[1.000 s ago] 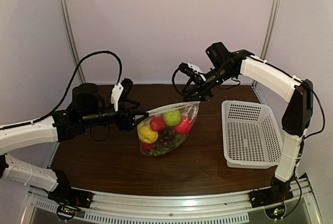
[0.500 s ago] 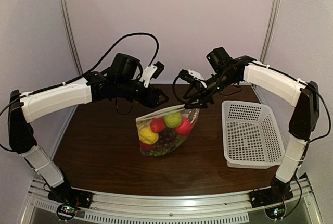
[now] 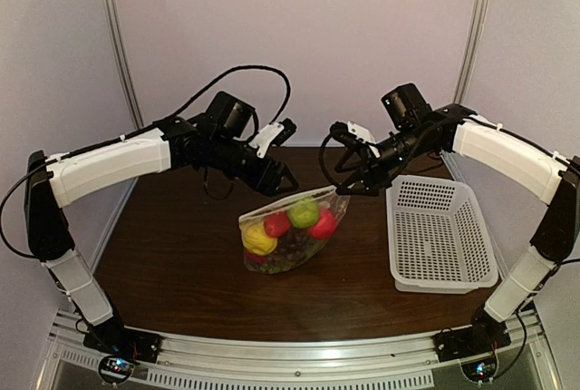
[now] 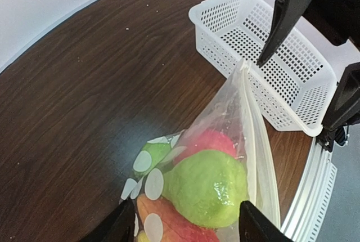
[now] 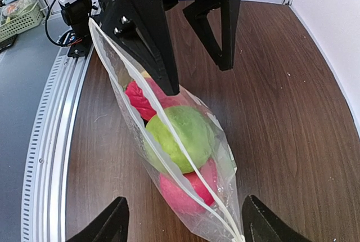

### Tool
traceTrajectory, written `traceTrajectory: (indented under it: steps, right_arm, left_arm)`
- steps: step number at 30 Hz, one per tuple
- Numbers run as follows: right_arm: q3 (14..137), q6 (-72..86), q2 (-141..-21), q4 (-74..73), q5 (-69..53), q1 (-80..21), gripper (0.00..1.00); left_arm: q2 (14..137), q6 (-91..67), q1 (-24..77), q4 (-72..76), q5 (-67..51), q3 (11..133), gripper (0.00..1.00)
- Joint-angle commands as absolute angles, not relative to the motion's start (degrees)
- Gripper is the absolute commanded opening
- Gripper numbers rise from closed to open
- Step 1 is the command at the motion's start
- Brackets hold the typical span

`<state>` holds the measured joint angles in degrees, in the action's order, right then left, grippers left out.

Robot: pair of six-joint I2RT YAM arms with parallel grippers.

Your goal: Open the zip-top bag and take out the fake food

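Left fingers [image 4: 256, 225] wide, right fingers [image 5: 109, 225] wide, flanking zip-top bag [image 3: 331, 204]; basket [image 3: 439, 231] nearby.

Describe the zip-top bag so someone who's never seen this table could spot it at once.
Start at the dark wooden table and find the white perforated basket on its right side. Just left of it, mid-table, sits the zip-top bag. It alone is clear, floppy plastic with white dots, bulging with colourful fake food.

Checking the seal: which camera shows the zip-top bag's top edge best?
Right wrist: the zip-top bag's seal runs diagonally across the frame. Left wrist shows one stretch, foreshortened; the top view shows it small.
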<state>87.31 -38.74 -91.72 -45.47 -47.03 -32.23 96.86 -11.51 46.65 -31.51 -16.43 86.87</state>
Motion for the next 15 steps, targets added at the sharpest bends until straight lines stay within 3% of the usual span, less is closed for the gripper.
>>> traceTrajectory:
  steps: [1, 10, 15]
  right_arm:
    - [85.6, -37.1, -90.1, -43.6, -46.0, -31.9, 0.69]
    - [84.7, -36.7, -89.8, -43.3, -46.0, -31.9, 0.68]
    - [84.4, -36.7, -89.6, -43.1, -46.4, -31.9, 0.68]
  left_arm:
    - [96.9, -10.0, 46.6, -32.7, -19.5, 89.8, 0.65]
    - [100.6, -6.6, 51.2, -40.3, -17.5, 94.2, 0.65]
    - [103.3, -7.8, 51.3, -45.0, -10.8, 96.8, 0.51]
